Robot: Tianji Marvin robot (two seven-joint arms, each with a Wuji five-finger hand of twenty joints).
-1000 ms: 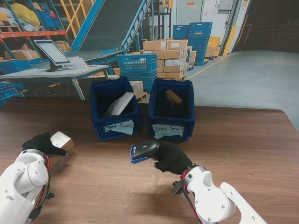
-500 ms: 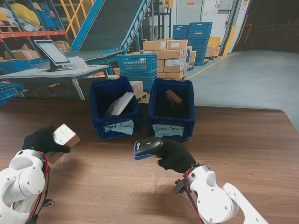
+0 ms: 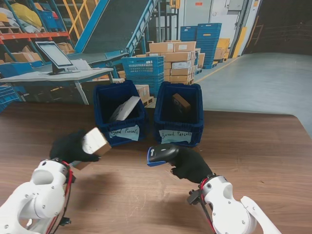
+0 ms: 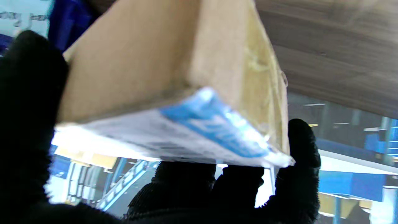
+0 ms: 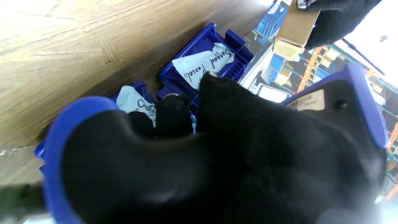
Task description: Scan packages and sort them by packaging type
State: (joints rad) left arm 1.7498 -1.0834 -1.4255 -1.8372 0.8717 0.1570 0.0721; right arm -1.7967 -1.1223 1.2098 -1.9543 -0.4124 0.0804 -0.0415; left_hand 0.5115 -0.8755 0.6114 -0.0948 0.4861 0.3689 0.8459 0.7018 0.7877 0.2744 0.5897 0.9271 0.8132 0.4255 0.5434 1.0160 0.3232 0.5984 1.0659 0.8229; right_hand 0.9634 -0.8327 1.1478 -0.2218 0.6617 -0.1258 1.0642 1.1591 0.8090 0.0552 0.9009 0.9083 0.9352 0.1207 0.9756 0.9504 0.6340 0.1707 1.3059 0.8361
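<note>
Left hand clamps small cardboard box lifted off table, label up toward scanner gripped by right hand, likely presenting barcode before boxed-parcels bin.

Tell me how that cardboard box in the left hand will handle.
The cardboard box looks stiff: flat faces, crisp edges. Probably light, since the left hand holds it up alone. The glossy label and clear tape could be slippery; flat sides mean it won't roll.
</note>
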